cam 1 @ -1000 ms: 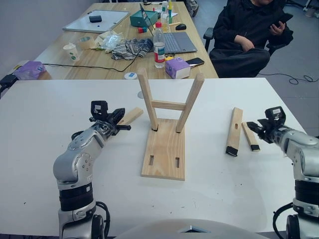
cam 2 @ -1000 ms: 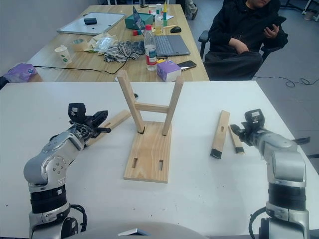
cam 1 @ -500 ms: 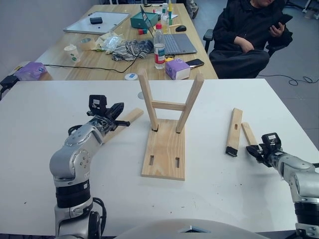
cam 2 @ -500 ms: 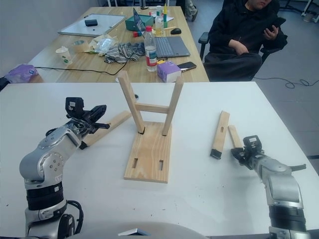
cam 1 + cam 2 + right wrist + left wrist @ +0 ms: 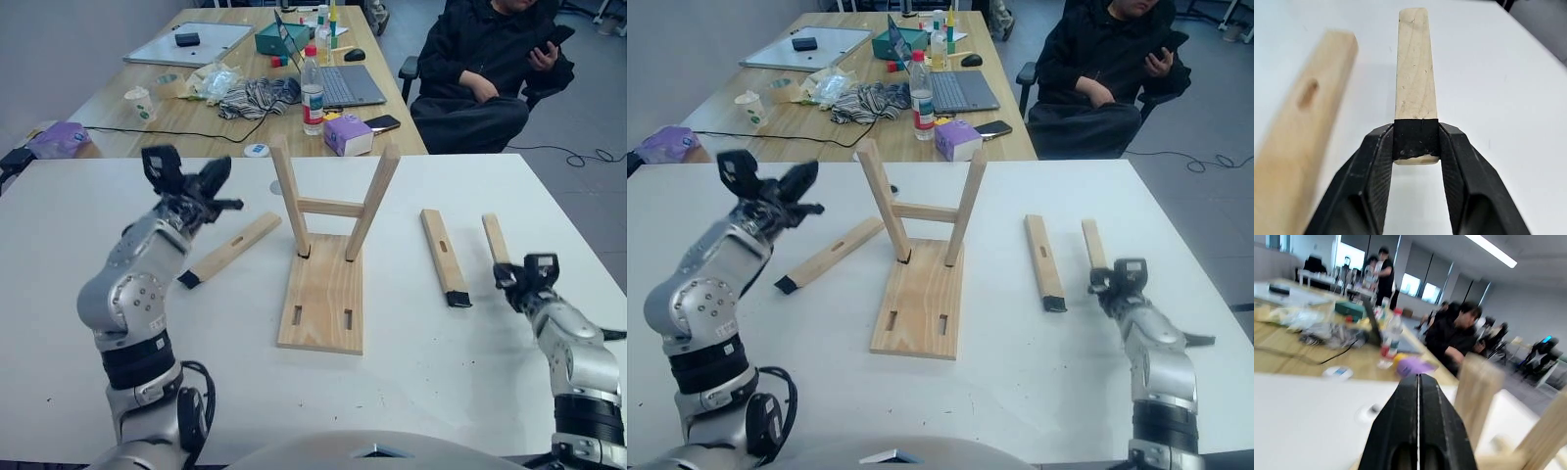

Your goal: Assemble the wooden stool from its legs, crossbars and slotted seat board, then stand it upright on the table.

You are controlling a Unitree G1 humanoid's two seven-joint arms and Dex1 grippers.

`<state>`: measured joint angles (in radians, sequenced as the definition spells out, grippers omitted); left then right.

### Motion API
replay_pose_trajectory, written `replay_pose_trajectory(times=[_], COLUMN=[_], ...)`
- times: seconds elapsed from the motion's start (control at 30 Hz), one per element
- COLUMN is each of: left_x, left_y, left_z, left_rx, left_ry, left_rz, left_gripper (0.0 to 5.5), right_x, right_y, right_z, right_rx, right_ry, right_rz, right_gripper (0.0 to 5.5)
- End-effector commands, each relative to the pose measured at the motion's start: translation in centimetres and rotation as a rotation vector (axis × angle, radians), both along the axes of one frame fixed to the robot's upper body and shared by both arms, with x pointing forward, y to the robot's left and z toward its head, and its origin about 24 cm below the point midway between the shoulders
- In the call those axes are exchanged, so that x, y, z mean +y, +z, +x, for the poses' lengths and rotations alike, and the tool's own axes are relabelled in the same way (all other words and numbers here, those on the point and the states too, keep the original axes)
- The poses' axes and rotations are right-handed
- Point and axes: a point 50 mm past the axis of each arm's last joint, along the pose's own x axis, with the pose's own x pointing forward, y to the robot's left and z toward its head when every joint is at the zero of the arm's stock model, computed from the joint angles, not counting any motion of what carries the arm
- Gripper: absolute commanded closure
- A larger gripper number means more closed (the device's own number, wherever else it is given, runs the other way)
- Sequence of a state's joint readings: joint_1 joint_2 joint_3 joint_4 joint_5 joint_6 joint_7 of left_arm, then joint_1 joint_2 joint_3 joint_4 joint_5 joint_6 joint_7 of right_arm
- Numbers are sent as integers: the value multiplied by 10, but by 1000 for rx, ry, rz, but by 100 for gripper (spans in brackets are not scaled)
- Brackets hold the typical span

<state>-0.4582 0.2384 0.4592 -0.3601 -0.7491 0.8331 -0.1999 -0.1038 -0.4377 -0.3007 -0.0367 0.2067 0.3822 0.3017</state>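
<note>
Crossbar (image 5: 1413, 63) tip partly hid in R hand (image 5: 1415, 134) grip; L hand (image 5: 1419, 382) closed.

The seat board (image 5: 321, 294) was pale, bare wood, smooth and matt, with plain grain; the upright legs (image 5: 287, 196) slotted into it looked the same unvarnished timber. Both loose legs (image 5: 227, 250) were matt wood too, each ending in a dull black cap. The short crossbar (image 5: 1414, 63) showed fine grain and small specks, and its black end covering was scuffed at the edge. The right gripper (image 5: 1416, 142) was black plastic with a faint sheen. The table (image 5: 78, 235) was white, smooth and matt
</note>
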Motion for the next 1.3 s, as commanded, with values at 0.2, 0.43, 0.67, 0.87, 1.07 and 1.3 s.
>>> replay_pose_trajectory(times=[0.2,0.43,0.67,0.87,1.07,1.3], left_x=[-36,-59,-59,-51,-46,-40], left_y=[90,95,88,83,91,88], left_z=[16,1,3,5,2,7], left_rx=[-213,-205,-164,-141,-174,-169], left_ry=[-254,-524,-517,-494,-507,-485], left_rz=[-171,-241,-259,-288,-351,-382], left_gripper=[469,331,329,329,329,329], right_x=[176,193,196,191,193,199], right_y=[166,166,165,175,165,156], right_z=[39,49,46,43,42,39], right_rx=[-732,-779,-803,-868,-829,-798], right_ry=[694,785,838,807,846,901], right_rz=[-83,-128,-126,-112,-138,-162], right_gripper=[418,418,418,418,418,418])
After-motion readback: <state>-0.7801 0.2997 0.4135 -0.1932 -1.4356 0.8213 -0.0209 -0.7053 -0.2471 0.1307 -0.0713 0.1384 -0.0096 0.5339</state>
